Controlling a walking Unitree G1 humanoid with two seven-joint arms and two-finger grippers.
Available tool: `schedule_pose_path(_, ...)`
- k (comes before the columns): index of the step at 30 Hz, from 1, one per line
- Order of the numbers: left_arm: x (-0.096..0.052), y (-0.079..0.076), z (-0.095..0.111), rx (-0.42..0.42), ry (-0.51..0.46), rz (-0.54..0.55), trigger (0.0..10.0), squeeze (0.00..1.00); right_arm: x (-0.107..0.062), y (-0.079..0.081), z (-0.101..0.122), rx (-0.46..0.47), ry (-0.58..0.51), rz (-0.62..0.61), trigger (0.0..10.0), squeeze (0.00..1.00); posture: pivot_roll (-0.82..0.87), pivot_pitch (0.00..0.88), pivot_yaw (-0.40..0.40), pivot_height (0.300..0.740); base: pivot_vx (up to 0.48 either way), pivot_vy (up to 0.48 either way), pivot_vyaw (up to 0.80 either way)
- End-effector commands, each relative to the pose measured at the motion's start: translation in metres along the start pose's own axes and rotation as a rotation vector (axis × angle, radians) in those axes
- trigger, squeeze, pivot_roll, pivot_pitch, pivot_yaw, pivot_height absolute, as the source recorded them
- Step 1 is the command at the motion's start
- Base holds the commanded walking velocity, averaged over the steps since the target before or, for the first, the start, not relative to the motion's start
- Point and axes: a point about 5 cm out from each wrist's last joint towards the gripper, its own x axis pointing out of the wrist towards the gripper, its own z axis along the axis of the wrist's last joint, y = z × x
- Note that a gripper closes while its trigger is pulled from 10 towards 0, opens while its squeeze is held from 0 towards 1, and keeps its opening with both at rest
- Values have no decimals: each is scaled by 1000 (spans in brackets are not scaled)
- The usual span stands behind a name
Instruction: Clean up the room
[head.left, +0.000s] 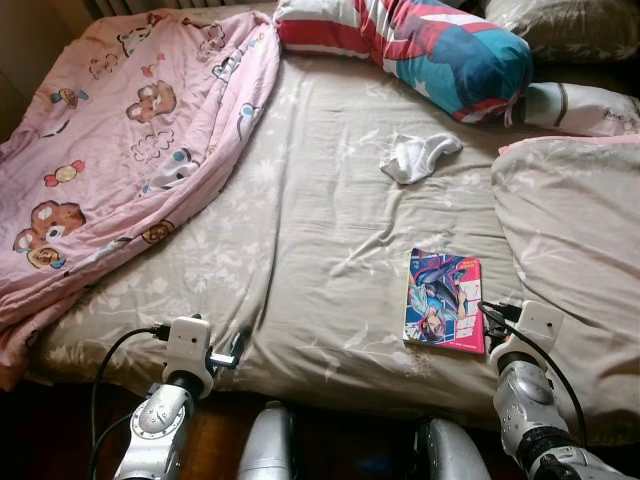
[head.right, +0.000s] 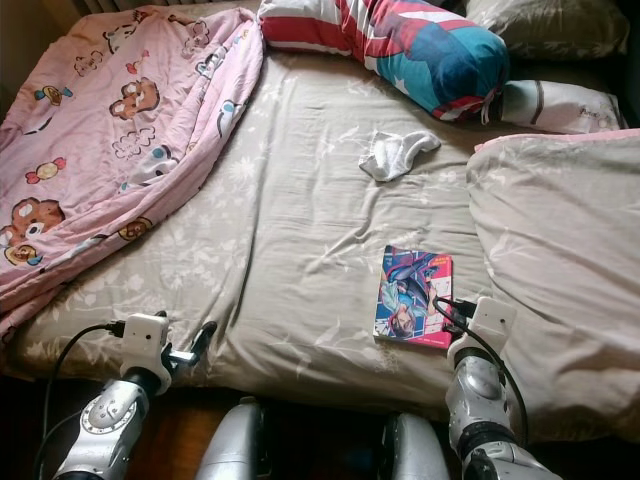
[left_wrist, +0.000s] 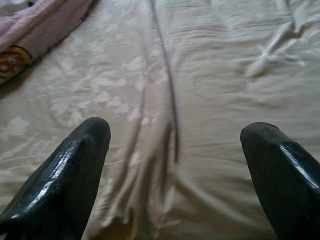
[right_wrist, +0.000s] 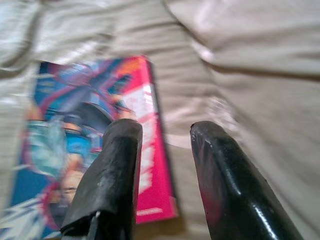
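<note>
A comic book (head.left: 444, 300) lay flat on the bed (head.left: 320, 230), a white sock (head.left: 418, 156) farther up. The right gripper (right_wrist: 165, 132) hovered over the book's pink edge, jaws slightly spread; the left gripper (left_wrist: 175, 135) gaped wide above bare sheet

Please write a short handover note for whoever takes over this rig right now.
Right gripper: open, fingers either side of the book's pink spine edge, at the near right of the bed; nothing is held.
Left gripper: open, over bare sheet at the near left edge of the bed.
Things: book flat on the sheet beside the duvet; white sock further up the bed; pink blanket bunched on the left; pillows at the head.
Done: nothing visibly tidied.
Left: grasp and remove the book, probably the sock next, then straighten the bedding.
</note>
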Motion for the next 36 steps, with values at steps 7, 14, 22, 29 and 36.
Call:
schedule_pose_path(7,-3,-4,-13,-20,46,27,10000,0,-17,7,-16,-7,-70,78,10000,0,119,213,45,648,0,0,0)
schedule_pose_path(14,-4,-9,-21,-49,76,55,10000,0,-28,11,-40,-69,22,158,10000,0,116,182,8,683,0,0,0)
schedule_pose_path(22,-6,-5,-34,-66,152,96,10000,0,-36,6,-56,-133,115,194,10000,0,112,131,-11,738,0,0,0)
schedule_pose_path(29,-29,3,-66,-88,331,128,10000,0,-54,-3,-90,-145,296,156,10000,0,84,62,9,740,0,0,0)
schedule_pose_path(36,-59,6,-101,-134,575,160,10000,0,-86,-8,-132,-199,536,173,10000,0,89,0,6,740,0,0,0)
